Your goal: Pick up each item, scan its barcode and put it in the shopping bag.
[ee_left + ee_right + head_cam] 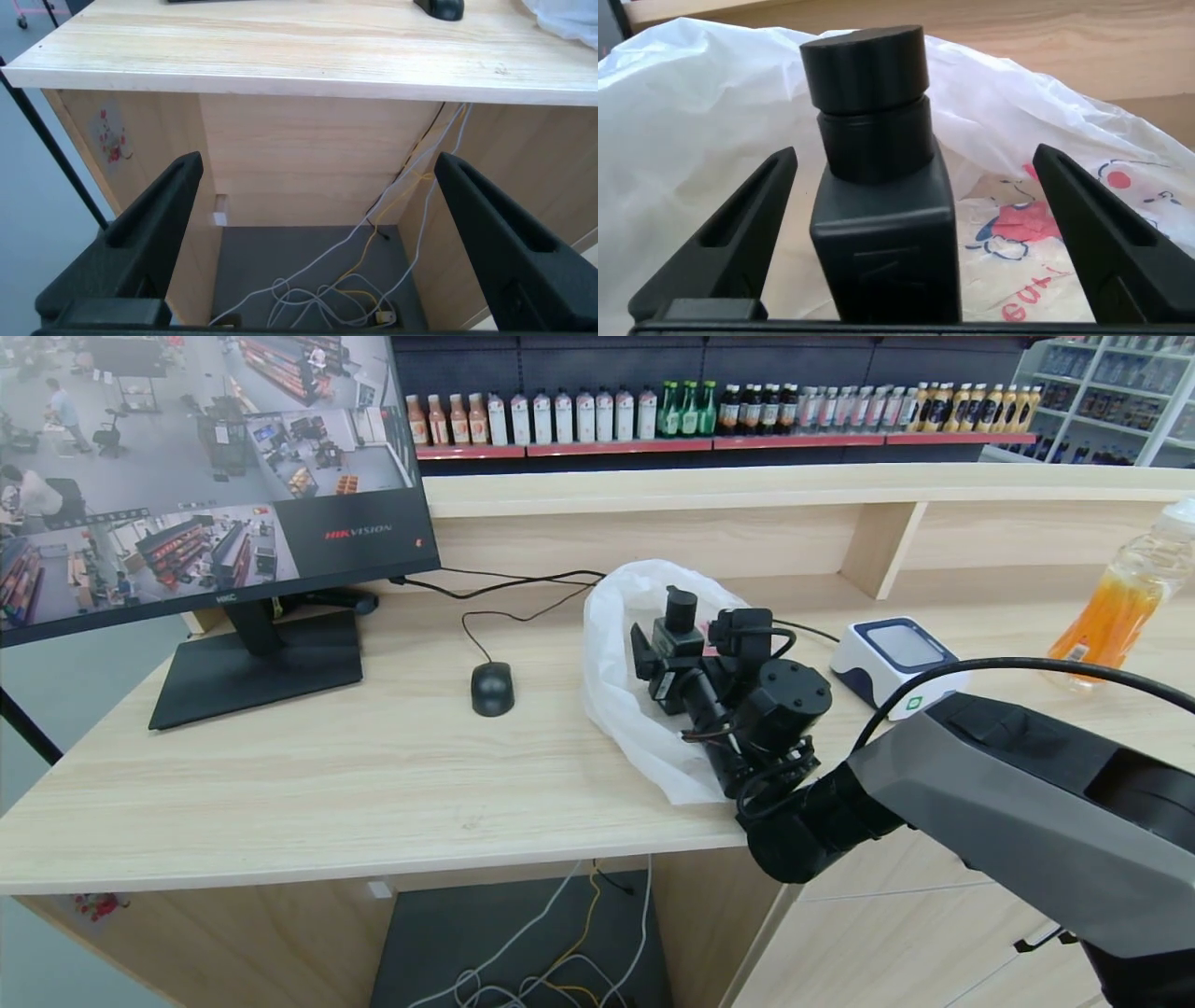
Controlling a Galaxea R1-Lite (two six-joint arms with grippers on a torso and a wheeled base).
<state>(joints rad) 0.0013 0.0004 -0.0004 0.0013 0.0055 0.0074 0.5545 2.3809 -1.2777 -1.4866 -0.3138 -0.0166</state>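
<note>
A black bottle (679, 616) with a round black cap stands upright at the mouth of the white plastic shopping bag (621, 681) on the wooden counter (373, 775). My right gripper (686, 637) is open around it, one finger on each side with a gap to the bottle. In the right wrist view the black bottle (878, 187) sits between the spread fingers of the right gripper (915, 154), with the shopping bag (701, 112) behind it. My left gripper (318, 163) is open and holds nothing, in front of the counter. An orange drink bottle (1116, 607) stands at the far right.
A white barcode scanner (896, 658) sits just right of the bag. A black mouse (492, 688) lies left of the bag, and a monitor (187, 476) stands at the back left. Loose cables (327, 280) hang under the counter.
</note>
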